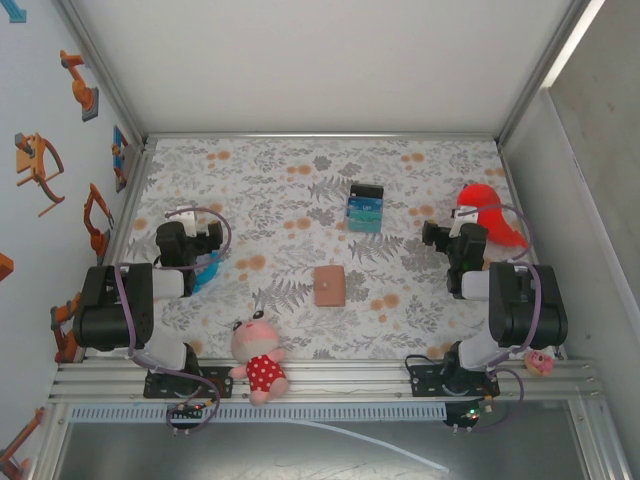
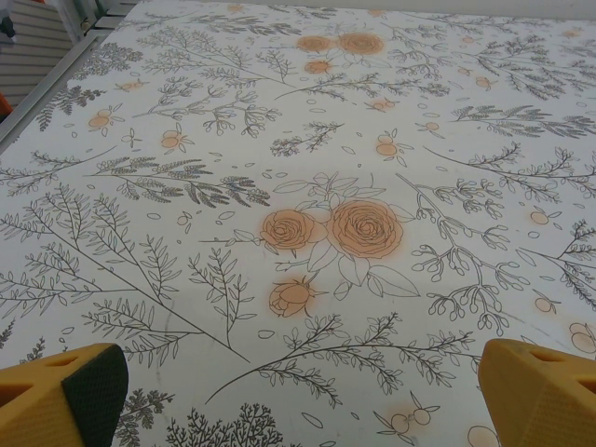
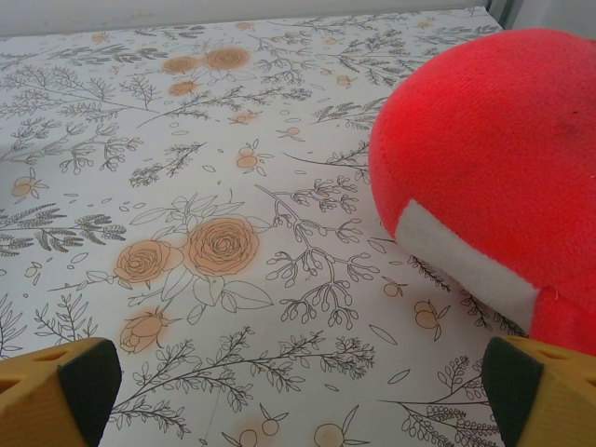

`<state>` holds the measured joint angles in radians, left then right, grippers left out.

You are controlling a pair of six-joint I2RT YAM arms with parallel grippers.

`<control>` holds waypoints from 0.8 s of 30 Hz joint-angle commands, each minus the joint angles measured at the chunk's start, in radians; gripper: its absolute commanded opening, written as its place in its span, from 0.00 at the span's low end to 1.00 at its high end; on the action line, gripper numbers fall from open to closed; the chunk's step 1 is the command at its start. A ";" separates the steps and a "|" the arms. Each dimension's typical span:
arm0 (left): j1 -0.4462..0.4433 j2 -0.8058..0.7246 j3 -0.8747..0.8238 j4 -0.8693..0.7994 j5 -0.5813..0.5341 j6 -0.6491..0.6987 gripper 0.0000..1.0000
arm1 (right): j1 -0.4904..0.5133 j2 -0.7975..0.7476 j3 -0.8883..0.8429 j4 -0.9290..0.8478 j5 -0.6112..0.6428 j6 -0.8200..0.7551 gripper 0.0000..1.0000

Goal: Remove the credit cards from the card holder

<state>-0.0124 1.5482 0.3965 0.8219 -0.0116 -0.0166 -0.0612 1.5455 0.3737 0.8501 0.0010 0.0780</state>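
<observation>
one wide table under a white cloth printed with grey leaves and orange flowers (image 1: 300, 180) carries everything, and from where i stand nothing of the job looks begun. the left gripper (image 2: 298, 396) hangs over bare cloth on the left side, jaws spread wide with nothing between them. the right gripper (image 3: 298, 396) is spread just as wide on the right side, empty too, with the big red plush toy (image 3: 494, 158) just beside it. a small pink doll in a red spotted dress (image 1: 258, 358) lies at the near edge. a black, blue and teal striped block (image 1: 365, 207) stands further back near the middle. smallest of all, the flat pinkish-tan rectangular card holder (image 1: 329, 285) lies in the middle of the table, folded shut as far as i can tell, between the two grippers and well apart from both. i'd say the step in hand is the first reach. one gripper has to come in and steady the holder, and the other must fold it open before any card can be drawn.
</observation>
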 commanded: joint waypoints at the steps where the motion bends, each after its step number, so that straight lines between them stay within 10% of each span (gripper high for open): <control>1: 0.000 -0.008 0.019 -0.003 -0.007 -0.017 0.97 | 0.000 -0.004 0.012 0.014 0.017 0.009 0.99; 15: 0.009 -0.014 0.022 0.001 0.003 -0.028 0.97 | 0.001 -0.087 -0.004 -0.020 0.050 0.018 0.99; 24: -0.003 -0.198 0.098 -0.273 -0.040 -0.024 0.97 | 0.000 -0.234 0.101 -0.342 0.135 0.077 0.99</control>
<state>-0.0074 1.4216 0.4587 0.6468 -0.0193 -0.0303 -0.0612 1.3602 0.4133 0.6468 0.0853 0.1097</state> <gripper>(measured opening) 0.968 0.993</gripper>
